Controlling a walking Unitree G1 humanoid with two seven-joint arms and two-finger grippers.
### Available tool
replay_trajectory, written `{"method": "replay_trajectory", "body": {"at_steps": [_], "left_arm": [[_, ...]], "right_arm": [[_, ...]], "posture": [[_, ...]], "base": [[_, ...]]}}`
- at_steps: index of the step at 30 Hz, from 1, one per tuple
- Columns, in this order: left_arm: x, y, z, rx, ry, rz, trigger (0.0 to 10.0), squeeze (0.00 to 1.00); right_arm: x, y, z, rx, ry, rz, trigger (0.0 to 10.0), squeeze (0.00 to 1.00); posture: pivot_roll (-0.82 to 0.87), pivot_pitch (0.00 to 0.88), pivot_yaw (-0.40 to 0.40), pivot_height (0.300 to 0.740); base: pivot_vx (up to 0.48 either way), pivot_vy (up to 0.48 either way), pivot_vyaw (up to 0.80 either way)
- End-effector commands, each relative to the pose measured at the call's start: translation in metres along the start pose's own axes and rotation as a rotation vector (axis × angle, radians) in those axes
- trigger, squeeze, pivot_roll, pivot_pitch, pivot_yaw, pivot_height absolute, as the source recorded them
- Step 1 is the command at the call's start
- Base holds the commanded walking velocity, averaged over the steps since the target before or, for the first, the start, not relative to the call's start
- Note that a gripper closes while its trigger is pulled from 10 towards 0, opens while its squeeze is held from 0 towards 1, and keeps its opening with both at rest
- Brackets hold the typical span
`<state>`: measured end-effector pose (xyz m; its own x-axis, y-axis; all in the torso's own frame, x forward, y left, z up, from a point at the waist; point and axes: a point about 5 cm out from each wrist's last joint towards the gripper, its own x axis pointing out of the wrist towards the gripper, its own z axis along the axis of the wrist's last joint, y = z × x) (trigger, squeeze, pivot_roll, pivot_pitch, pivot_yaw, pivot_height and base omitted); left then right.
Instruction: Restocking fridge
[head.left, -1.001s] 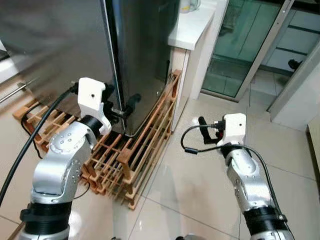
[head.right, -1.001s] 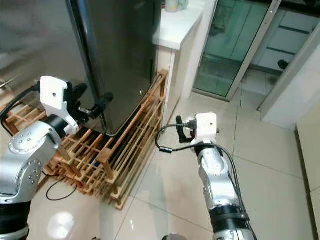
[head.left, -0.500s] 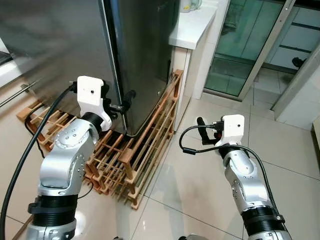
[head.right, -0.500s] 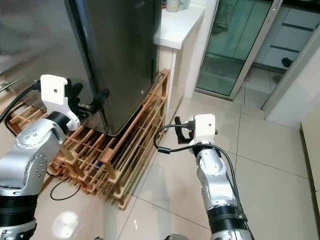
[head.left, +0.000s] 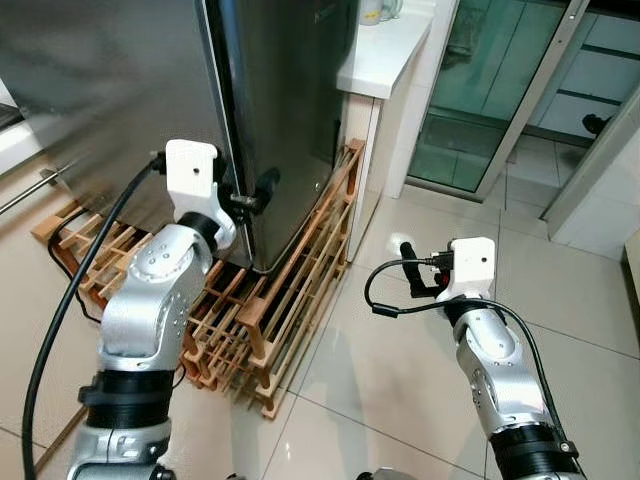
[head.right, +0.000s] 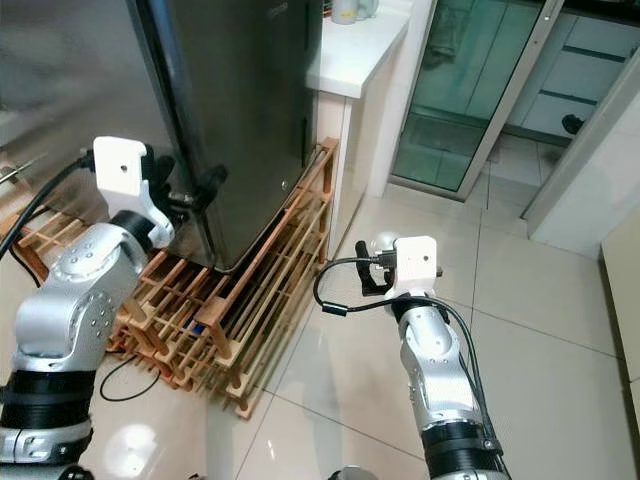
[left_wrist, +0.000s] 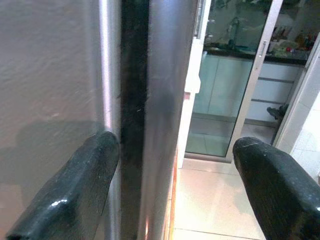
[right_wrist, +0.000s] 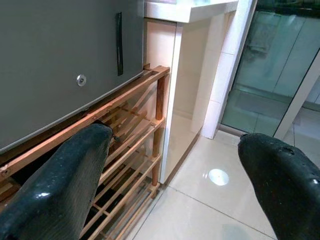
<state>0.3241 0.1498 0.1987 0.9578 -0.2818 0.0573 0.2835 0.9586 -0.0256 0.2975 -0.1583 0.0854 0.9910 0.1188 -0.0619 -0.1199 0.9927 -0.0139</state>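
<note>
Evidently, fridge: the fridge (head.left: 280, 110) stood shut on a wooden rack (head.left: 290, 300), its steel door corner right in front of you, so nothing could be stocked until that door came open.
Left gripper: you held the left gripper (head.left: 252, 198) raised against the door's front corner, low on the fridge; I judge this was to catch the door edge.
Left fingers: they were apart, one finger (left_wrist: 75, 190) lying on the steel face beside the dark door seam (left_wrist: 132, 115), the other out in free air past the corner, so they straddled the edge without clamping it.
Right gripper: you kept the right gripper (head.left: 420, 275) out over the floor (head.left: 400, 380), well apart from the fridge, likely to keep clear of the door's swing.
Right fingers: they were spread wide with nothing between them, looking toward the rack and the white table (head.left: 385, 50) beside the fridge.
Stock: no food or bottle was in either gripper, so you were on the opening step, early in the task.
Risk: smooth steel gives the fingers little purchase, so your pull could slip off the edge.
</note>
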Motion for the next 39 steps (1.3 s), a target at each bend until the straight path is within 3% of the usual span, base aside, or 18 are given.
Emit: {"method": "replay_trajectory", "body": {"at_steps": [1,8,13,16,19,20,21,22,23,24,27,30,31,32,34,36,38,39], "left_arm": [[0.004,-0.001,0.000,0.010,-0.003,0.012,10.0,0.00],[0.018,-0.004,0.000,0.000,-0.016,0.034,10.0,0.00],[0.029,-0.006,0.001,-0.005,-0.024,0.069,10.0,0.00],[0.041,-0.019,0.003,-0.040,-0.046,0.054,10.0,0.00],[0.053,-0.044,0.009,-0.078,-0.079,-0.069,10.0,0.00],[0.053,-0.044,0.009,-0.078,-0.079,-0.069,10.0,0.00],[0.062,-0.080,0.018,-0.145,-0.132,-0.272,10.0,0.00],[0.064,-0.100,0.020,-0.191,-0.155,-0.386,10.0,0.00],[0.064,-0.100,0.020,-0.191,-0.155,-0.386,10.0,0.00],[0.062,-0.128,0.023,-0.260,-0.182,-0.552,10.0,0.00],[0.052,-0.185,0.032,-0.409,-0.212,-0.870,10.0,0.00],[0.041,-0.223,0.044,-0.504,-0.224,-1.067,10.0,0.00],[0.033,-0.234,0.050,-0.542,-0.233,-1.157,10.0,0.00],[0.033,-0.234,0.050,-0.542,-0.233,-1.157,10.0,0.00],[0.018,-0.243,0.061,-0.590,-0.259,-1.289,10.0,0.00],[0.013,-0.242,0.063,-0.587,-0.268,-1.321,10.0,0.00],[0.024,-0.202,0.052,-0.543,-0.271,-1.188,10.0,0.00],[0.024,-0.202,0.052,-0.543,-0.271,-1.188,10.0,0.00]], "right_arm": [[-0.002,-0.003,0.002,-0.007,-0.008,-0.001,10.0,0.12],[-0.009,0.023,0.005,0.025,-0.002,0.214,10.0,0.12],[-0.011,0.028,0.003,0.030,0.018,0.254,10.0,0.11],[-0.011,0.032,0.003,0.039,0.026,0.282,10.0,0.11],[-0.012,0.038,0.003,0.048,0.041,0.334,10.0,0.12],[-0.012,0.038,0.003,0.048,0.041,0.334,10.0,0.12],[-0.016,0.042,0.001,0.039,0.068,0.389,10.0,0.11],[-0.018,0.042,-0.001,0.034,0.078,0.400,10.0,0.11],[-0.018,0.042,-0.001,0.034,0.078,0.400,10.0,0.11],[-0.019,0.040,-0.001,0.031,0.083,0.400,10.0,0.12],[-0.021,0.036,0.000,0.028,0.087,0.393,10.0,0.11],[-0.025,0.039,-0.003,0.050,0.128,0.432,10.0,0.11],[-0.031,0.047,-0.005,0.021,0.153,0.524,10.0,0.11],[-0.031,0.047,-0.005,0.021,0.153,0.524,10.0,0.11],[-0.035,0.053,-0.006,0.010,0.155,0.528,10.0,0.09],[-0.035,0.053,-0.006,0.024,0.156,0.512,10.0,0.10],[-0.033,0.049,-0.008,0.054,0.155,0.440,10.0,0.10],[-0.033,0.049,-0.008,0.054,0.155,0.440,10.0,0.10]], "posture": [[-0.08,0.000,-0.001,0.740],[-0.09,0.000,-0.001,0.740],[-0.08,0.000,-0.002,0.740],[-0.09,0.000,0.001,0.740],[-0.09,0.000,-0.001,0.740],[-0.09,0.000,-0.001,0.740],[-0.10,0.000,0.000,0.740],[-0.10,0.000,0.001,0.740],[-0.10,0.000,0.001,0.740],[-0.12,0.000,0.007,0.740],[-0.15,0.000,0.015,0.740],[-0.17,0.000,0.029,0.740],[-0.18,0.000,0.035,0.740],[-0.18,0.000,0.035,0.740],[-0.19,0.000,0.050,0.740],[-0.18,0.000,0.046,0.740],[-0.17,0.000,0.046,0.740],[-0.17,0.000,0.046,0.740]], "base": [[0.000,0.000,0.00],[0.000,0.000,0.00],[0.000,0.000,0.00],[0.000,0.000,0.00],[0.000,0.000,0.00],[0.000,0.000,0.00],[0.000,0.000,0.00],[0.000,0.000,0.00],[0.000,0.000,0.00],[0.000,0.000,0.00],[0.000,0.000,0.00],[0.000,0.000,0.00],[0.000,0.000,0.00],[0.000,0.000,0.00],[0.000,0.000,0.00],[0.000,0.000,0.00],[0.000,0.000,0.00],[0.000,0.000,0.00]]}}
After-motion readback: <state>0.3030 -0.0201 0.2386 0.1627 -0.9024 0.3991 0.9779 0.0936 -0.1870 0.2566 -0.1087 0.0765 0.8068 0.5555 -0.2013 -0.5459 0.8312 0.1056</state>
